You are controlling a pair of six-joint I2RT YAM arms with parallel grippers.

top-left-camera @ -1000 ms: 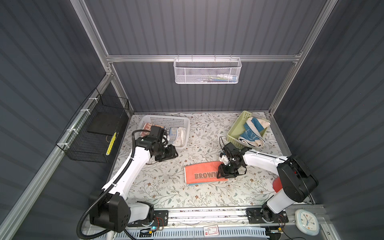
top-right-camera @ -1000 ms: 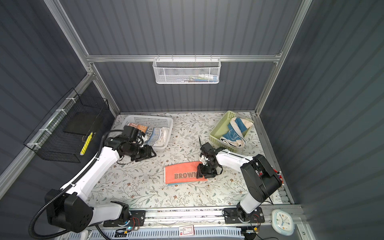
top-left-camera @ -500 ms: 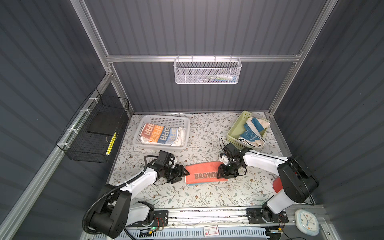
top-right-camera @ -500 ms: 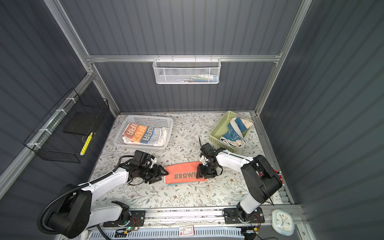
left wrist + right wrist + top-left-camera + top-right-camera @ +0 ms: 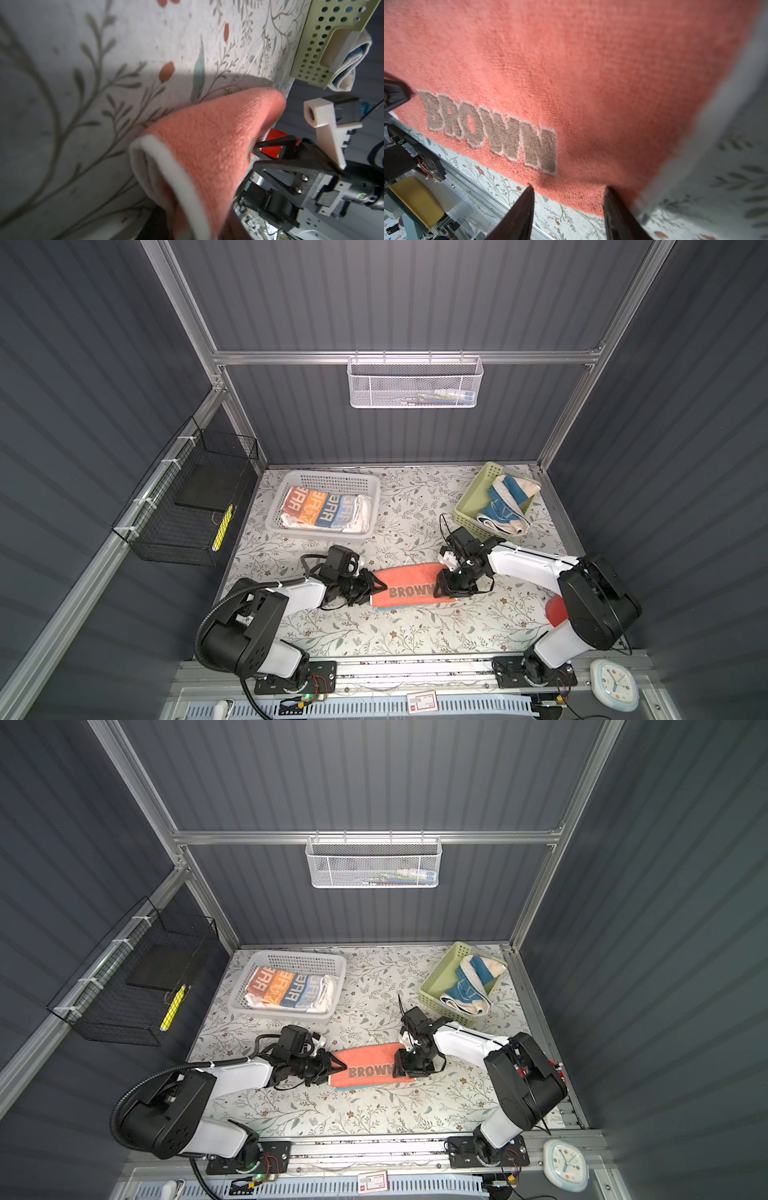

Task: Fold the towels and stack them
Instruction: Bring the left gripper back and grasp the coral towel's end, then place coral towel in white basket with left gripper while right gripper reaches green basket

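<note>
Coral-orange terry towel (image 5: pixel 409 577), brown "BROWN" lettering: flat on flower-patterned table covering (image 5: pixel 395 635), front centre, between both grippers.

Left gripper (image 5: pixel 380 585) at the left short edge, jaws drawn in on the cloth. In left wrist view, that edge tented up off the covering, white hem and pale underside showing. Fingers hidden behind the fold.

Right gripper (image 5: pixel 569 187) over the opposite end, black fingers (image 5: pixel 519 212) spread. Tips down on the cloth just past the final N, near the long edge. Nothing caught between them. In top right view, last letter partly hidden under the gripper body.

Further out, back left: white perforated plastic basket (image 5: pixel 332 480) holding folded orange-blue towel with big letters (image 5: pixel 320 508). Back right: pale green perforated plastic basket (image 5: pixel 469 499) with cream-and-blue towel (image 5: pixel 509 499) crumpled inside, one end draped over the rim. Both baskets well apart from the coral-orange terry towel.
</note>
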